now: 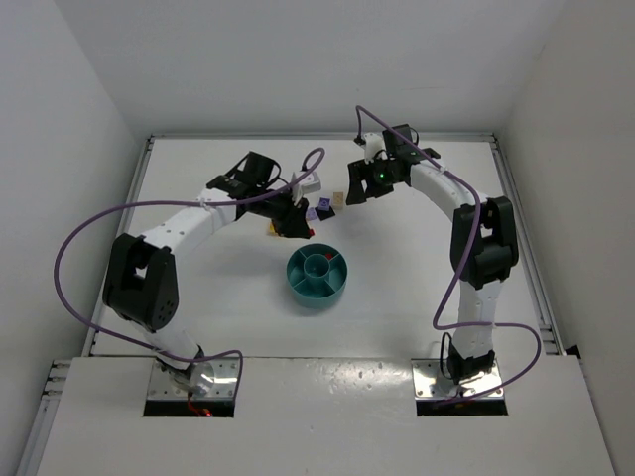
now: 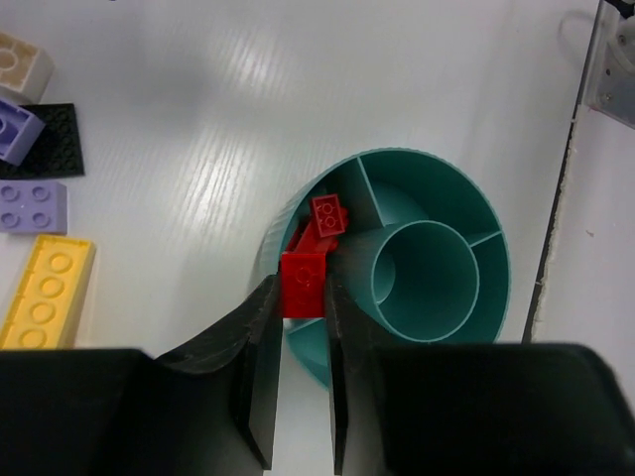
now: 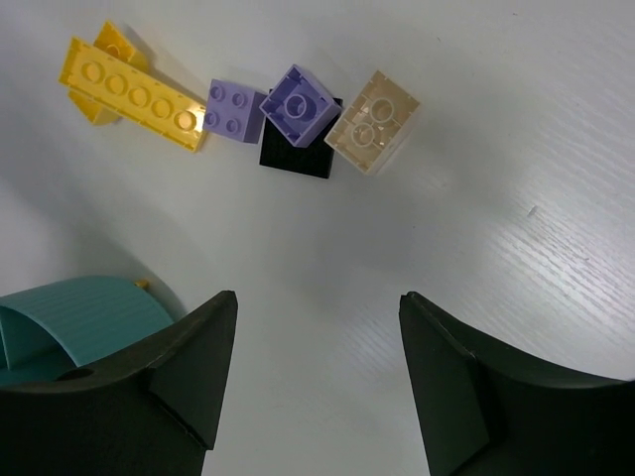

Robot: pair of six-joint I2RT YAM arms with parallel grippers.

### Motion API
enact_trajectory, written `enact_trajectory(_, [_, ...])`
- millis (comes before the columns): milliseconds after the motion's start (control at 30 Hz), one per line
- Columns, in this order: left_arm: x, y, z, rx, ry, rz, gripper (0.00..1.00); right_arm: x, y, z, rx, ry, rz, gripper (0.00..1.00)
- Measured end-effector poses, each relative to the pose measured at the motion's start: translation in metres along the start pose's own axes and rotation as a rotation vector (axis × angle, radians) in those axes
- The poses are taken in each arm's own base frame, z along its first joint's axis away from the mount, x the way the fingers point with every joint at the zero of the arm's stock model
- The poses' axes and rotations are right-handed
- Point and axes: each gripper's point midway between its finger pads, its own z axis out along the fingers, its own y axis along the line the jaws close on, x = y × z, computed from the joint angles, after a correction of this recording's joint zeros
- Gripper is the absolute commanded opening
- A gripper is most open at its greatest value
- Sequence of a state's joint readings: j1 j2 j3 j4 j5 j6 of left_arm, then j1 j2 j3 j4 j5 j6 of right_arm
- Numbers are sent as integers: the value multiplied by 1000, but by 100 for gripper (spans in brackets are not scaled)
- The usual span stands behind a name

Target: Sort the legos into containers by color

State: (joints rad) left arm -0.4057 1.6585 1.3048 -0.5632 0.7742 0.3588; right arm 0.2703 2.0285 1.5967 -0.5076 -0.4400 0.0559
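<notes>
My left gripper is shut on a red lego and holds it at the far rim of the teal dish, above an outer section where another red lego lies. In the top view the left gripper is just beyond the dish. My right gripper is open and empty, above the table short of the loose legos: two yellow, two purple, a black plate and a beige.
The same loose legos show at the left edge of the left wrist view: yellow, purple, black, beige. The dish's side is at the right wrist view's lower left. White walls enclose the table.
</notes>
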Motion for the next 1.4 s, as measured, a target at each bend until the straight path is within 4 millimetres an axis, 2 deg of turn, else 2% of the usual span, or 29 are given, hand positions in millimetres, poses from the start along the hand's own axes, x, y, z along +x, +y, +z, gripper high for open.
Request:
enact_trajectory(600, [11,-20,13,55,65,40,30,-1,-1,0,10,-3,3,69])
enact_trajectory(833, [16,-21,17,63,81,36,40,-1,0,0,2,-3,-1,69])
enact_trajectory(1033, [19,-20,17,63,96,28,45,-1,3,0,-22,-4,-13,69])
enact_trajectory(1233, [9,-9,15,24,58,5,49,-1,10,2,-47,-4,-56,69])
enact_trajectory(1333, [2,6,10,-25,17,-20,51,-1,19,5,-61,3,-102,69])
enact_trajectory(1400, [-2,17,2,-61,-12,-52,52,-10,28,10,-74,-2,-152,67])
